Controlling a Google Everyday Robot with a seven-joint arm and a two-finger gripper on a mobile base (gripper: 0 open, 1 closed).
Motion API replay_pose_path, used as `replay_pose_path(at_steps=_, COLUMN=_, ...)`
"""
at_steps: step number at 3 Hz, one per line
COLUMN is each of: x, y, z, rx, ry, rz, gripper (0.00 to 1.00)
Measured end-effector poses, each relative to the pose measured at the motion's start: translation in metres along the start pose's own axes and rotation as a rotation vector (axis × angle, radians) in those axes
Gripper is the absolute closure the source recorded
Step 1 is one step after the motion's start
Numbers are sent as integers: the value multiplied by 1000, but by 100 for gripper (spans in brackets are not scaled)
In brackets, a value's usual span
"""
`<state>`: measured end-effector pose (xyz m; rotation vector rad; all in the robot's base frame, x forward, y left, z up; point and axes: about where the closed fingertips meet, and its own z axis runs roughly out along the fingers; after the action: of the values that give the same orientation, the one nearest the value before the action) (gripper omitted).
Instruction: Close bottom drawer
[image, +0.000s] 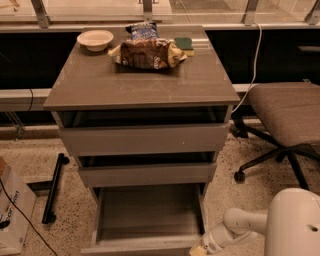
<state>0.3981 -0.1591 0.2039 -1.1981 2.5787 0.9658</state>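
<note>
Bottom drawer (150, 215) open, pincer (198, 251) beside front

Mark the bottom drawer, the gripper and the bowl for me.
bottom drawer (149, 210): camera view, on its bare floor.
gripper (197, 251): camera view, its tip, by the drawer front's right end.
bowl (95, 38): camera view, middle of its inside.

Bottom drawer (149, 212) pulled out, floor visible; gripper (199, 249) low beside its right-hand front corner.

White rounded arm (280, 225), cream tool (198, 250) at bottom edge.
</note>
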Motion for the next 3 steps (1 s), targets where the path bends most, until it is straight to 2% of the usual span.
replay_pose_path(at_steps=1, x=-15, y=-7, z=11, rx=33, ry=-32, rz=-23, gripper=100)
replay_pose_path(at_steps=2, x=-15, y=-7, z=11, rx=34, ry=-33, rz=-24, gripper=100)
replay_pose_path(at_steps=3, x=-34, y=-21, z=19, rx=33, ry=-71, rz=-47, gripper=100)
